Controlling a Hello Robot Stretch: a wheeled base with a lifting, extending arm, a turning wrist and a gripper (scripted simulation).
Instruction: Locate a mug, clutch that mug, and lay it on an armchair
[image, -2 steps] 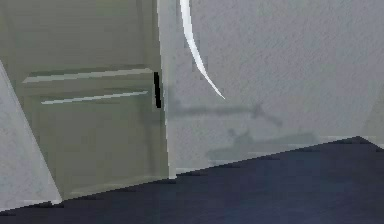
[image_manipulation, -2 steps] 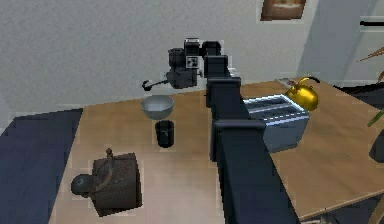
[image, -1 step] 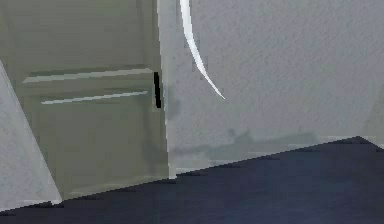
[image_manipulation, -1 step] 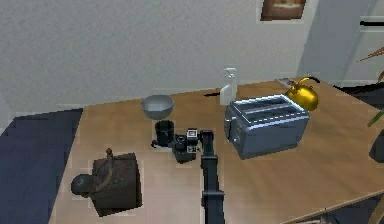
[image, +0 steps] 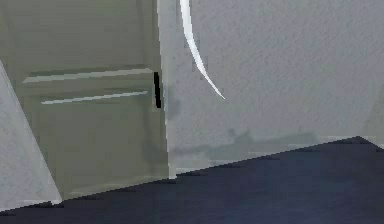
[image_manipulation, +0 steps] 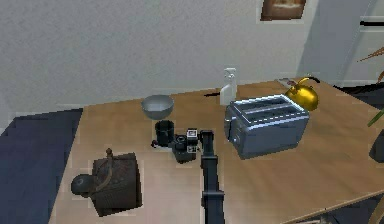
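Looking ahead, the forward view has a pale panelled door (image: 90, 100) at nine o'clock, with a dark latch (image: 157, 90) on its right edge. Near twelve o'clock a thin white curved strip (image: 200, 50) sweeps down across the grey wall (image: 290, 70). Dark blue floor (image: 280, 185) spreads out towards five o'clock.

In the arm side view, a wooden tabletop (image_manipulation: 320, 170) covers most of the scene. At eight o'clock on it sits a dark brown blocky object (image_manipulation: 115, 180) with a loop on top; what it is cannot be made out. Near eleven o'clock stands a grey bowl (image_manipulation: 157, 104). Just below the bowl, a little left of centre, stands the dark mug (image_manipulation: 164, 133), upright on the tabletop. The tool (image_manipulation: 178, 143) lies just at the mug's four o'clock side, at the far end of the dark arm (image_manipulation: 212, 185), which rises from six o'clock. Whether the tool touches the mug, or holds anything, cannot be told.

At twelve o'clock, farther back, stands a white bottle (image_manipulation: 229, 85). To the right of centre is a silver toaster (image_manipulation: 265, 125), and a yellow kettle (image_manipulation: 303, 93) stands just behind it at two o'clock. A framed picture (image_manipulation: 283, 8) hangs on the wall at one o'clock, and green plant leaves (image_manipulation: 375, 60) reach in at three o'clock.
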